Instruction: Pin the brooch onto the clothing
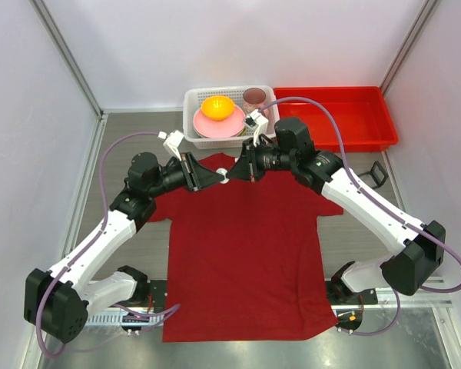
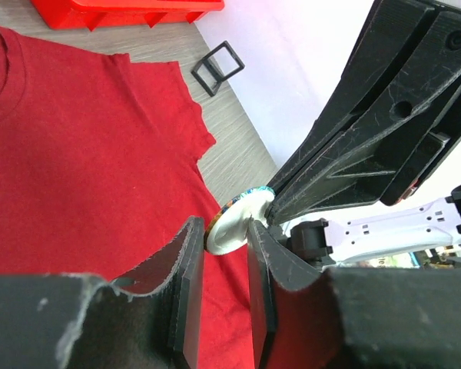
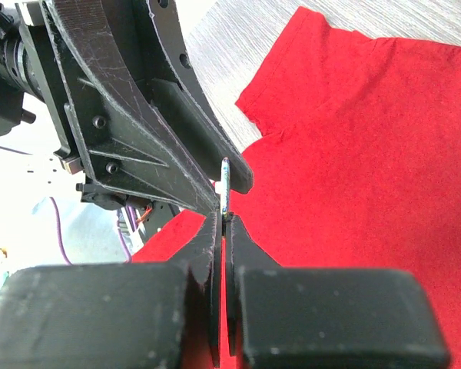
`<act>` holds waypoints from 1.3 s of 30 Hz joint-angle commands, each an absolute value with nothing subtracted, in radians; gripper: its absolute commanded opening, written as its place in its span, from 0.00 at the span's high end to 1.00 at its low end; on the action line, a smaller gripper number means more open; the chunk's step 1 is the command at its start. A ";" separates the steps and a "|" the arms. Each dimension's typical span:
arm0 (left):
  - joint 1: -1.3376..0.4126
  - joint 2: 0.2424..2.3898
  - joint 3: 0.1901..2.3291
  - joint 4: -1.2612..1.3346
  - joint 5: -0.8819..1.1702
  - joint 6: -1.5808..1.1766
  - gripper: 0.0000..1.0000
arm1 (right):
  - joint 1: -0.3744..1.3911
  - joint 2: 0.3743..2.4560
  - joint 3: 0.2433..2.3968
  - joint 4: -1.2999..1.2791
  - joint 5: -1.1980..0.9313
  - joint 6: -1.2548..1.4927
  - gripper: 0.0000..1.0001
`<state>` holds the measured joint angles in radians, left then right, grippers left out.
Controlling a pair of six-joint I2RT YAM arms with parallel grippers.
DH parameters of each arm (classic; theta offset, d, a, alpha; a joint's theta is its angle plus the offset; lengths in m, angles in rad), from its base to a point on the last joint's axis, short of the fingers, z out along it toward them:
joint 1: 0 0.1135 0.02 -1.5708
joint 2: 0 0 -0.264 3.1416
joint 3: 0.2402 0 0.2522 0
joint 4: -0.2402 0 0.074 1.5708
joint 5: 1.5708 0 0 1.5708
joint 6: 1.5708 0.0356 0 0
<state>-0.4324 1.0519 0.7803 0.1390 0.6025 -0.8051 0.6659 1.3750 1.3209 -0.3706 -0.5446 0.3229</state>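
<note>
Pale grey-green round brooch (image 2: 238, 219) is pinched in your right gripper (image 3: 223, 217) over the dark red T-shirt (image 1: 246, 254), near its far collar, your left gripper (image 2: 224, 227) parted around it.

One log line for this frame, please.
right tool: shut on brooch | left tool: jaws apart, tips at brooch | place: above shirt collar | pinned: not yet
</note>
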 commanded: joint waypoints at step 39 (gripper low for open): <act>-0.222 0.936 0.860 0.100 1.002 -0.385 0.47 | 0.647 1.336 1.420 -0.373 -0.715 0.094 0.99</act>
